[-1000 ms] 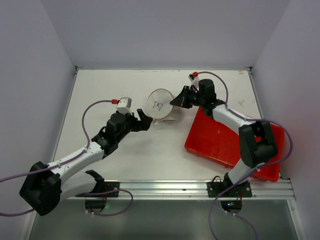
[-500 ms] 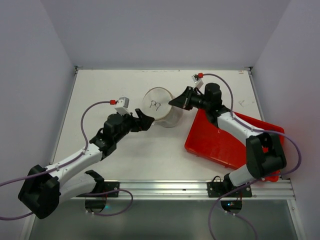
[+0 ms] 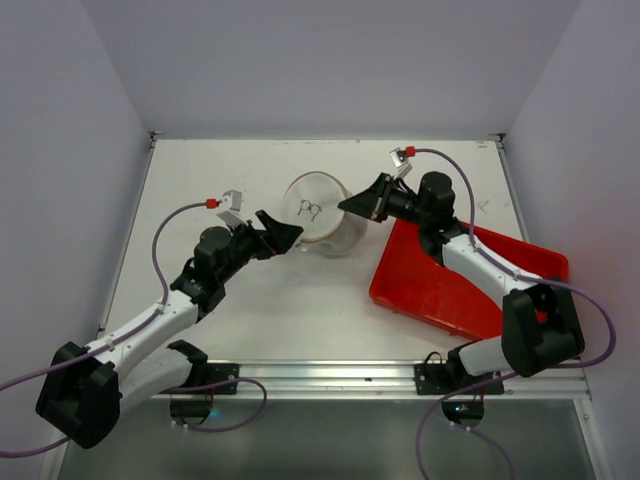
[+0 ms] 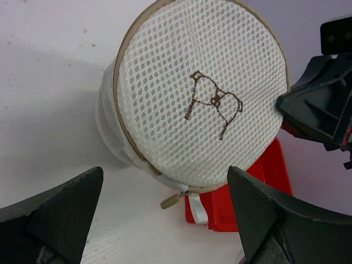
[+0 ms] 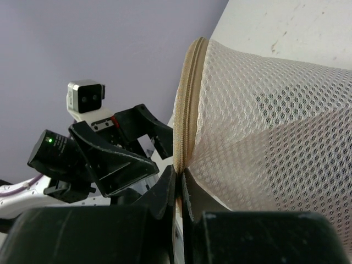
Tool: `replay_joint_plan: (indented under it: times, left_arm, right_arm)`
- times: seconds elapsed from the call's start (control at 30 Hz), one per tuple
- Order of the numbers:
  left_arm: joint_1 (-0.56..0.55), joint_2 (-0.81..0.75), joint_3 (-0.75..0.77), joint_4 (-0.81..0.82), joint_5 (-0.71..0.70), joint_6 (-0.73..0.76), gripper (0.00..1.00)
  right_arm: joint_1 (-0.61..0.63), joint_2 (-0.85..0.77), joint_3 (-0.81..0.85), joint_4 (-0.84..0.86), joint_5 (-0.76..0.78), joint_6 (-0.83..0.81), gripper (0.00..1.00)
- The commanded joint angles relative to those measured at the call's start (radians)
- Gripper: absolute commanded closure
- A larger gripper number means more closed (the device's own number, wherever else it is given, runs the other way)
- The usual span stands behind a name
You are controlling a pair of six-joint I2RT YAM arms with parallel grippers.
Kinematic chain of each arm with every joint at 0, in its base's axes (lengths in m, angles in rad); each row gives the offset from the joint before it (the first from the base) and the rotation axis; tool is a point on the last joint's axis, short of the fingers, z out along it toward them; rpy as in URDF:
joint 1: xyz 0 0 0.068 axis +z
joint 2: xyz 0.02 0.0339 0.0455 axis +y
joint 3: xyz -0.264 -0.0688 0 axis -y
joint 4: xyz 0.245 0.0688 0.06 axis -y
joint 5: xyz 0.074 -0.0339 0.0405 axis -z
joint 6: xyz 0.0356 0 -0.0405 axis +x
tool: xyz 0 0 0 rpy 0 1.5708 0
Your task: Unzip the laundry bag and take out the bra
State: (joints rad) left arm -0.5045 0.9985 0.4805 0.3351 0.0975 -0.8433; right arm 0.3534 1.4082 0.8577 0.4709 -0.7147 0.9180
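The laundry bag (image 3: 318, 210) is a round white mesh case with a beige zipped rim and a brown bra emblem, held tilted off the table. My right gripper (image 3: 348, 204) is shut on its rim; in the right wrist view the pads (image 5: 168, 190) pinch the beige zipper band (image 5: 188, 99). My left gripper (image 3: 283, 233) is open, just left of the bag and not touching it. In the left wrist view the bag (image 4: 203, 93) fills the middle, its beige zipper pull (image 4: 170, 201) and white tab (image 4: 198, 207) hanging at the bottom between my open fingers (image 4: 49, 214). The bra is hidden.
A red plastic tray (image 3: 460, 285) lies on the table right of the bag, partly under my right arm, and it shows behind the bag in the left wrist view (image 4: 258, 176). White walls enclose the table on three sides. A metal rail (image 3: 320, 372) runs along the near edge.
My right gripper has lifted and tilted the bag, its flat face now turned more toward my left gripper. My left arm has drawn back a little leftward with its jaws still wide apart.
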Motion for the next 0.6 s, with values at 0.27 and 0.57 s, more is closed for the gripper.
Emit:
replay_joint_plan:
  times: [0.27, 0.57]
  left_arm:
    - [0.020, 0.063, -0.013, 0.214, 0.128, -0.088, 0.09]
    - [0.021, 0.111, -0.023, 0.258, 0.125, -0.106, 0.30]
  right_arm:
    - [0.006, -0.051, -0.040, 0.136, -0.061, 0.076, 1.00]
    - [0.007, 0.064, -0.131, 0.430, -0.097, 0.226, 1.00]
